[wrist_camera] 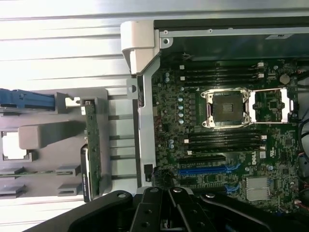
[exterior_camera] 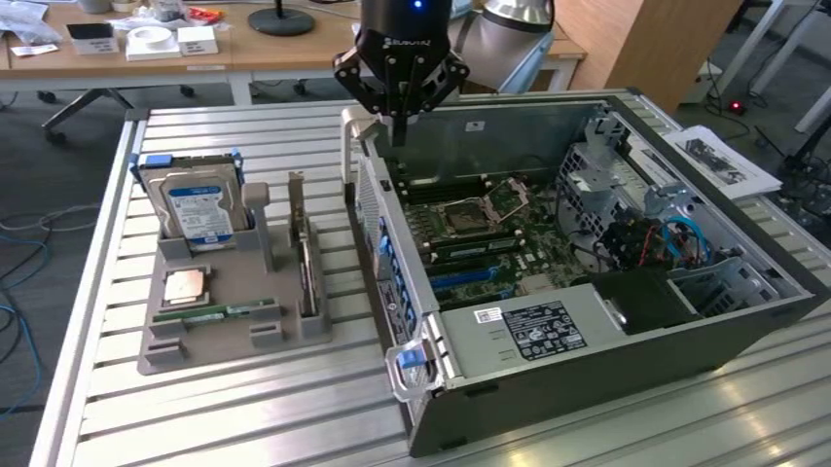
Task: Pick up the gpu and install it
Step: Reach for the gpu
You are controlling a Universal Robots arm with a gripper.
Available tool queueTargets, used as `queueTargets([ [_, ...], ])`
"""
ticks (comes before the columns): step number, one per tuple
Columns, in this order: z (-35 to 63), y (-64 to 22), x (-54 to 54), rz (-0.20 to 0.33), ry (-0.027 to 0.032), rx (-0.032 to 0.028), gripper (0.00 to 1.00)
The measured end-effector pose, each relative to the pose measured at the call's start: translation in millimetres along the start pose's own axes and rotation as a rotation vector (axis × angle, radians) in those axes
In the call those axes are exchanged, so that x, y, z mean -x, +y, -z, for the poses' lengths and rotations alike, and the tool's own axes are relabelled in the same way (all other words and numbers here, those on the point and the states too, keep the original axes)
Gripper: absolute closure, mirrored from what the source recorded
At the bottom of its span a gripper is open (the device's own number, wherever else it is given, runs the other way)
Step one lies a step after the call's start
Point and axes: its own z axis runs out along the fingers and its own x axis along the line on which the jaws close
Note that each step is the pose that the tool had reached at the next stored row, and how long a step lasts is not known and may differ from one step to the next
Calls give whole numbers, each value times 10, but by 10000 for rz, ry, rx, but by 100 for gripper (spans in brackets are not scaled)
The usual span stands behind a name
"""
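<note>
The gripper (exterior_camera: 400,134) hangs above the far side of the open computer case (exterior_camera: 585,389), close to the white latch (exterior_camera: 353,122) at the case corner. Its fingers point downward, are closed together and hold nothing. In the wrist view, the dark body of the gripper (wrist_camera: 166,205) lies over the edge of the motherboard (wrist_camera: 174,111), beside the blue slots (wrist_camera: 205,170). The gpu (exterior_camera: 303,248) is not in the case. It stands on its long edge in a slot of the grey holder (exterior_camera: 228,341), on the tabletop (exterior_camera: 234,409) to the exterior view's left of the case. It is well apart from the gripper and nothing grips it. In the wrist view, the gpu (wrist_camera: 92,145) appears edge-on as a narrow green strip set upright in the holder, just beside the outer wall of the case. The holder also carries a hard drive (exterior_camera: 198,209) with a blue label, upright at its far end. A square processor chip (exterior_camera: 186,284) lies flat near the middle, and a narrow memory stick (exterior_camera: 214,313) lies flat toward the near end. Inside the case, the motherboard (exterior_camera: 507,243) is exposed, and the processor socket (exterior_camera: 468,216) has its metal frame swung open. The blue slots (exterior_camera: 474,277) sit on the near side of the socket. The case lies on its side on the slatted metal tabletop.
</note>
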Motion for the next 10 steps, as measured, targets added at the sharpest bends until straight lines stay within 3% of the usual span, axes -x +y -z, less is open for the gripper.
queueTargets([
  [10, 1, -3, -49, 0, 0, 1, 89],
])
